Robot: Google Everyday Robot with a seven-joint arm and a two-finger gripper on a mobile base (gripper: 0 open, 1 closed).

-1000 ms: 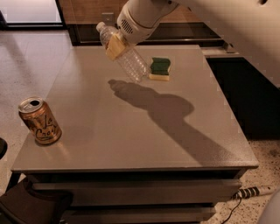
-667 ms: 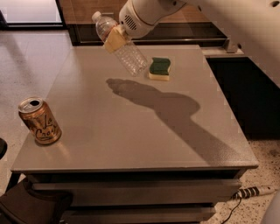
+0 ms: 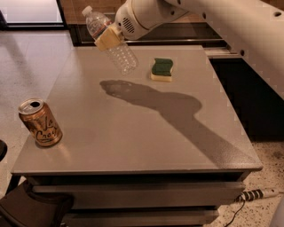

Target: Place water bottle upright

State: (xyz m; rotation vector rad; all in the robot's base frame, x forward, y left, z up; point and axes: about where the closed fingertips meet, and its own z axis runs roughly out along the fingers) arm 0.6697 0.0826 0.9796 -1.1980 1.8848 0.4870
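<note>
Water bottle (image 3: 120,56) is off the surface, up in the air over the far-left part of the grey table (image 3: 133,146), clamped in the gripper (image 3: 108,38). You've got the gripper closed on the water bottle around its upper-middle, just below the label band, with the tan pads (image 3: 105,41) pressed on the body. Key relation: the long axis is tilted, not vertical. The white cap (image 3: 87,9) points up and to the left, and the base hangs down and to the right toward the sponge (image 3: 162,69), clear of the tabletop. So most of the body sticks out below the gripper, neck and cap above it. One arm only, reaching in from the upper right. My read: you need to rotate the wrist until the cap points straight up, then lower so the base sits flat. The shadow (image 3: 151,99) falls on a bare patch mid-table. The sponge is near the base, so watch it; the LaCroix can (image 3: 40,123) at near-left is well apart.
</note>
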